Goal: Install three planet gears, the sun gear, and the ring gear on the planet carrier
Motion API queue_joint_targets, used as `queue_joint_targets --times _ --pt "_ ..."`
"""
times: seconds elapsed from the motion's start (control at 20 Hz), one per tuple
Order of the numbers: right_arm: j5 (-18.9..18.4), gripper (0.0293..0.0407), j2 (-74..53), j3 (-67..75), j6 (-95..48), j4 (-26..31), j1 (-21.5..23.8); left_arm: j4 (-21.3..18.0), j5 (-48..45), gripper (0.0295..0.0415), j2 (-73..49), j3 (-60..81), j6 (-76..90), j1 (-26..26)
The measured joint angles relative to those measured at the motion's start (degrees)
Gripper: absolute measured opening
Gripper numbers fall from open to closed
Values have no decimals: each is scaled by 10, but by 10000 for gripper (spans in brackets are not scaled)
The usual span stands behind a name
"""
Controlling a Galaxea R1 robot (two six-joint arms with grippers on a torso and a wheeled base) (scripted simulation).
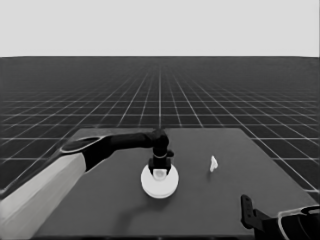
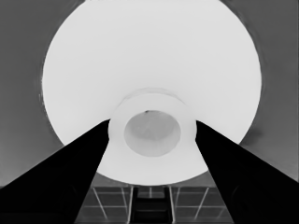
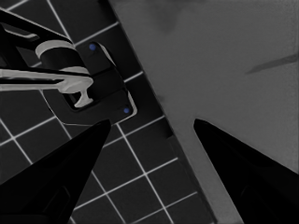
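The larger round part [image 1: 159, 182], a white rigid-looking disc with a raised centre hub, is sitting mid-bench [image 1: 210, 210] and probably sliding easily, so the hub's the spot to take. The left tool [image 1: 160, 169] is pinching that hub; the right tool [image 3: 154, 135] is idling spread at the corner, thin white piece [image 1: 213, 163] lying nearby.

White parts glowing against a dark grey table [image 1: 260, 165]

The larger round part [image 1: 159, 182] is showing plain white, its raised hub [image 2: 152, 128] shading to pale grey inside. Right of it, the thin white piece [image 1: 213, 163] is gleaming white too. The left gripper [image 1: 161, 165] over it is showing black, its arm [image 1: 40, 192] fading to pale grey. Beyond the table, a pale grid is lining the dark floor [image 1: 160, 95].
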Motion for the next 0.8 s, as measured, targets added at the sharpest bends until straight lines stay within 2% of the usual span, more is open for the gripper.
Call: queue_joint_targets --times 0.8 --pt "0 385 0 0 0 0 0 0 0 348 0 0 77 4"
